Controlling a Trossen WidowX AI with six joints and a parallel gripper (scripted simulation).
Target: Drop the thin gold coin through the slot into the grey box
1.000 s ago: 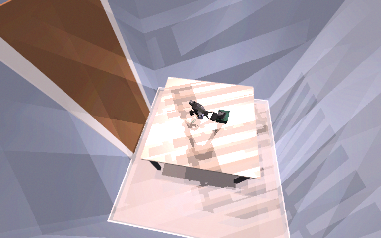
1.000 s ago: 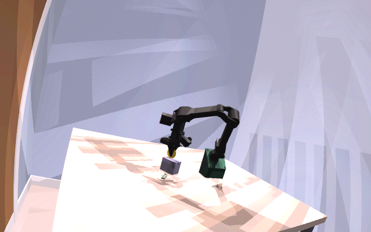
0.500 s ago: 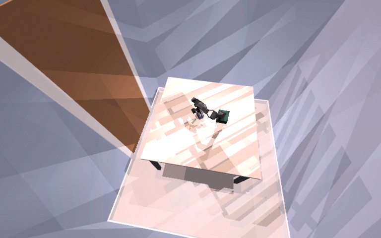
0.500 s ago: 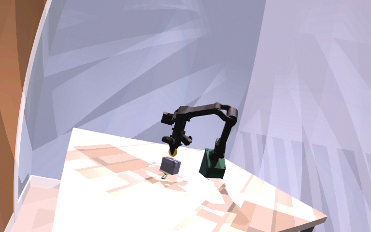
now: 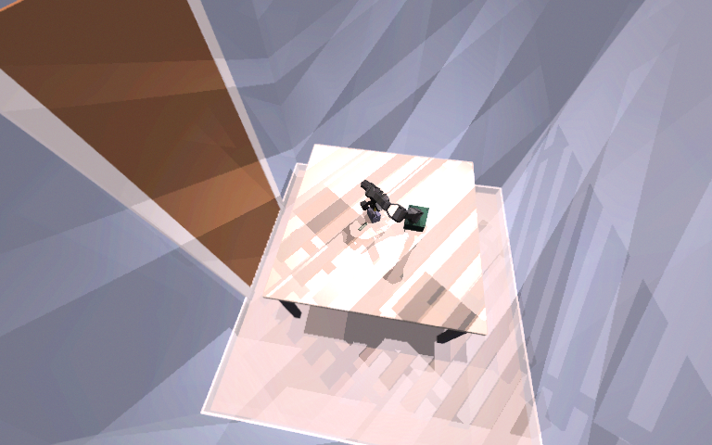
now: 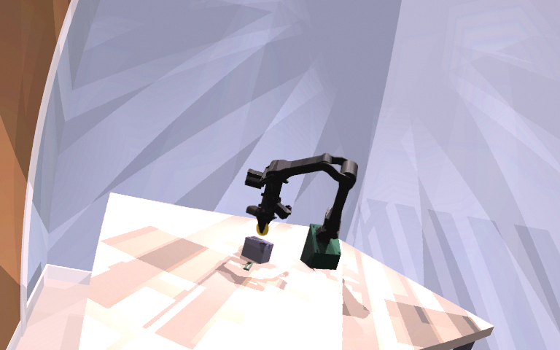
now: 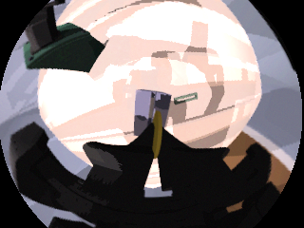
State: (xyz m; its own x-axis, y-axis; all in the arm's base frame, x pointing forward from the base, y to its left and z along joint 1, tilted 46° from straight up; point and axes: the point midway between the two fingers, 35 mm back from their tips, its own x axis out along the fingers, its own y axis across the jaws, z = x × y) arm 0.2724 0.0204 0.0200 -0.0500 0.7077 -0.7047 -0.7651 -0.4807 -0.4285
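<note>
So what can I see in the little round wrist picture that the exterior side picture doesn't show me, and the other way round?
Only the wrist view looks down past the end effector: the gold coin shows edge-on, as a thin strip in front of the grey box.

Only the exterior view shows the whole black arm arching from its green base, and the coin's round face hanging just above the box.

Both show the coin gripped, the box, the small green holder beside it and the table.
</note>
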